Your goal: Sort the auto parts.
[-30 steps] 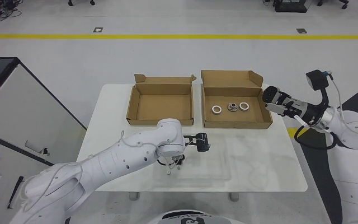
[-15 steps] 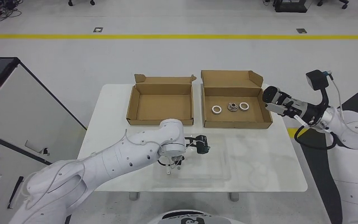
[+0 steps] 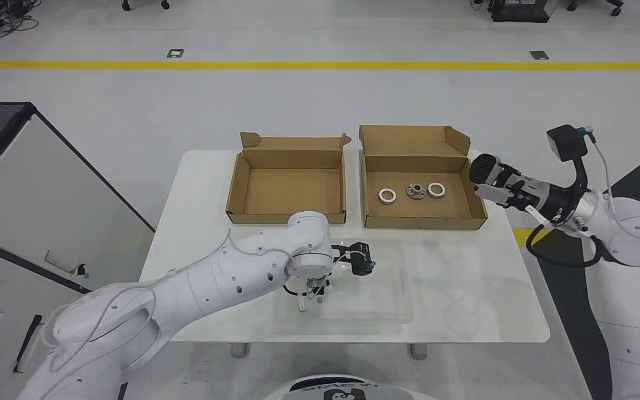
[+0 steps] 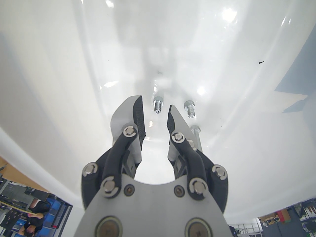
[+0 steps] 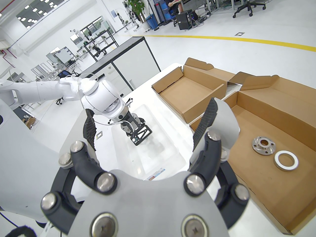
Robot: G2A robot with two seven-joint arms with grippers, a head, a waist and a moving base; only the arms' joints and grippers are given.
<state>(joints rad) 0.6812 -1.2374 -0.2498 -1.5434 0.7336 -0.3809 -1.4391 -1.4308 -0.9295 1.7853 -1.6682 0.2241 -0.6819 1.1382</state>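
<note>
My left gripper point(image 4: 155, 115) hangs open just above the clear tray point(image 4: 74, 75). A short silver bolt point(image 4: 158, 104) lies just beyond the gap between its fingers. A second short bolt point(image 4: 189, 108) lies beside it, and a longer bolt point(image 4: 197, 136) is partly hidden behind one finger. In the top view the left gripper point(image 3: 358, 260) is over the tray point(image 3: 400, 300) at the table's front. My right gripper point(image 3: 480, 182) is open and holds nothing, at the right edge of the right cardboard box point(image 3: 420, 215). That box holds two white rings point(image 3: 385, 195) point(image 3: 436, 189) and a metal flange point(image 3: 414, 190).
The left cardboard box point(image 3: 287, 190) has nothing in it. In the right wrist view the flange point(image 5: 263, 145) and a ring point(image 5: 286, 160) lie on the right box's floor point(image 5: 259, 178). Bare white table point(image 3: 480, 280) lies right of the tray.
My left gripper has shifted slightly toward the table's front over the tray. The right arm has not moved.
</note>
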